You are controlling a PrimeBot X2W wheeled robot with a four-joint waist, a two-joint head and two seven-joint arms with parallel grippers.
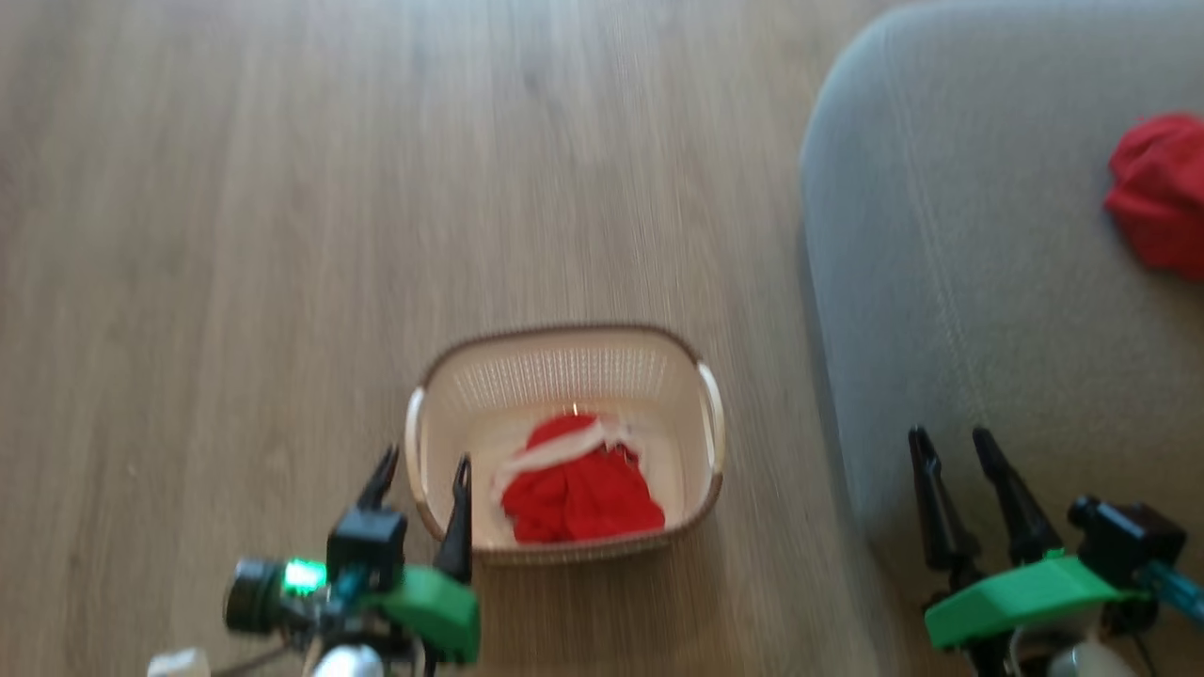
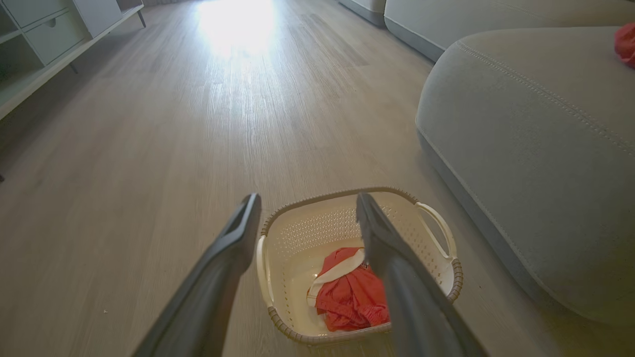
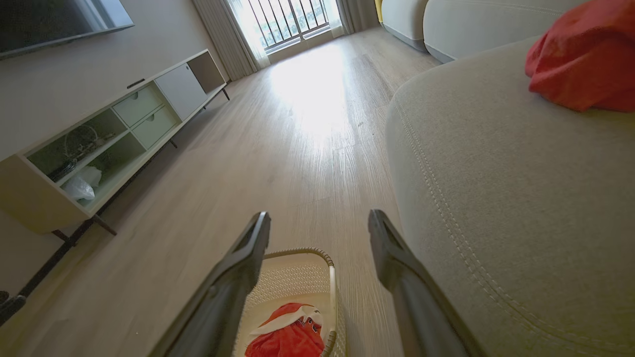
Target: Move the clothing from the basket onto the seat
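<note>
Got one red garment (image 1: 578,489) crumpled in the bottom of the basket (image 1: 564,371), toward the near side, with a white band draped across its top. Looks bunched up, not folded. Got a second red garment (image 1: 1162,193) heaped on the seat (image 1: 969,282), way out at the right edge of the head view, well apart from the basket. Can't make out any trim on that one.

Seeing the basket upright on the wood floor (image 1: 235,235): cream perforated walls, brown rim, a white handle on each side. Sits just left of the seat's rounded corner with a strip of floor between, so not touching. Big grey cushion, that seat, with a line of stitching along it.

Seeing the left gripper (image 1: 423,461) hover at the basket's near left corner, fingers spread wide and empty. From its own wrist view, one finger overlaps the basket and part of the garment, but can't tell about contact. Seeing the right gripper (image 1: 950,437) at the seat's near left edge, fingers also wide apart and empty, well clear of both garments.

Further out, in the right wrist view: a low pale media cabinet (image 3: 124,124) along the wall, open shelves and drawers, plus a bright window (image 3: 285,20) with curtains (image 3: 218,34) at the far end. Bit of blur in the head view, fwiw.
</note>
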